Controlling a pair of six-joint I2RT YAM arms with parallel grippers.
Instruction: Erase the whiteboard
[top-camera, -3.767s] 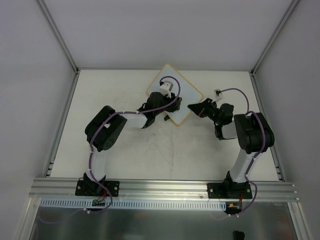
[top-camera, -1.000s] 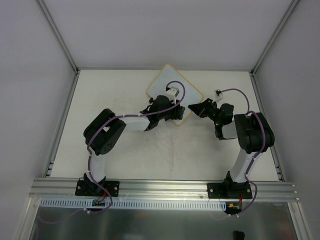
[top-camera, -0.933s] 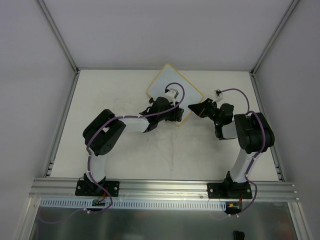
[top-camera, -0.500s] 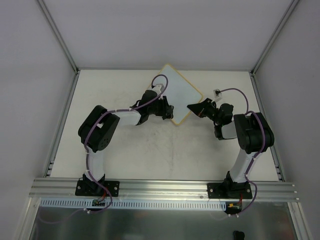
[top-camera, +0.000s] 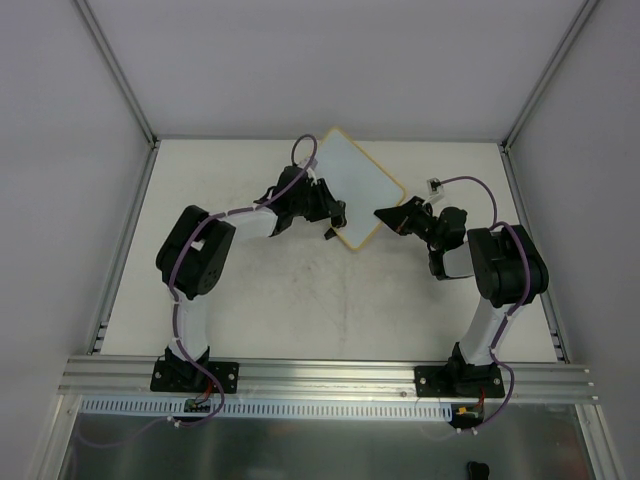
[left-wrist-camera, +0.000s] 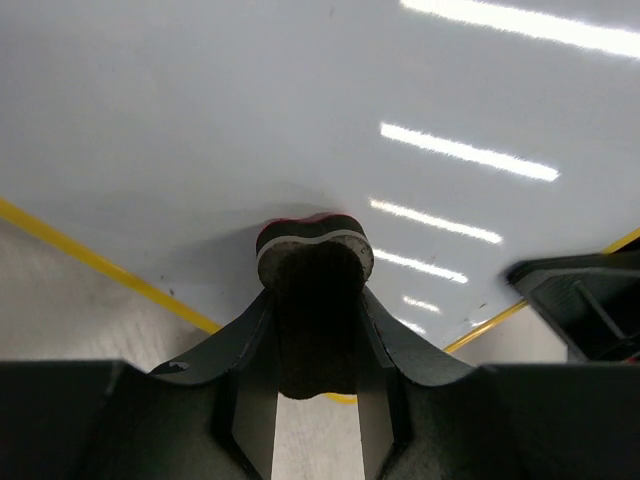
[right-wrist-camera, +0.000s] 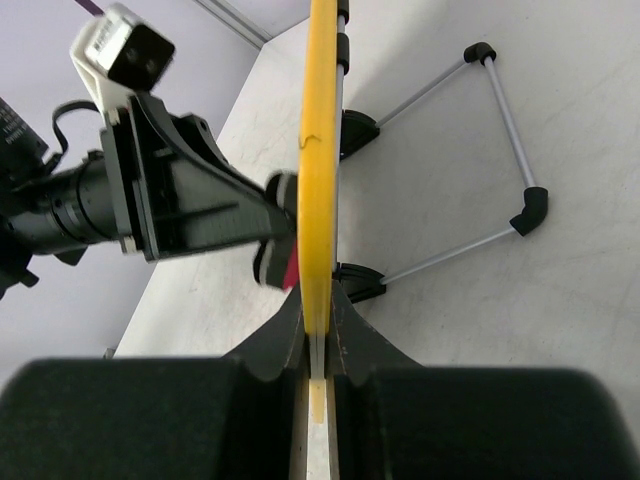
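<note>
Table (top-camera: 300, 310): off-white, scuffed w/ faint marks. Alu rail (top-camera: 330, 372) along near edge; pale walls (top-camera: 330, 60) on three sides. Wire frame (right-wrist-camera: 506, 120) w/ black corner joints lies on table, prob. a stand. Eraser (left-wrist-camera: 313, 265): dark back, red wiping face.

Eraser (left-wrist-camera: 314, 262) in left claw (left-wrist-camera: 315, 335), against whiteboard (left-wrist-camera: 250, 100)

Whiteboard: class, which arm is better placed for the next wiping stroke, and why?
Left. The left pincer grips the eraser against the face of the whiteboard; the right pincer is clamped on its edge, steadying it.
</note>
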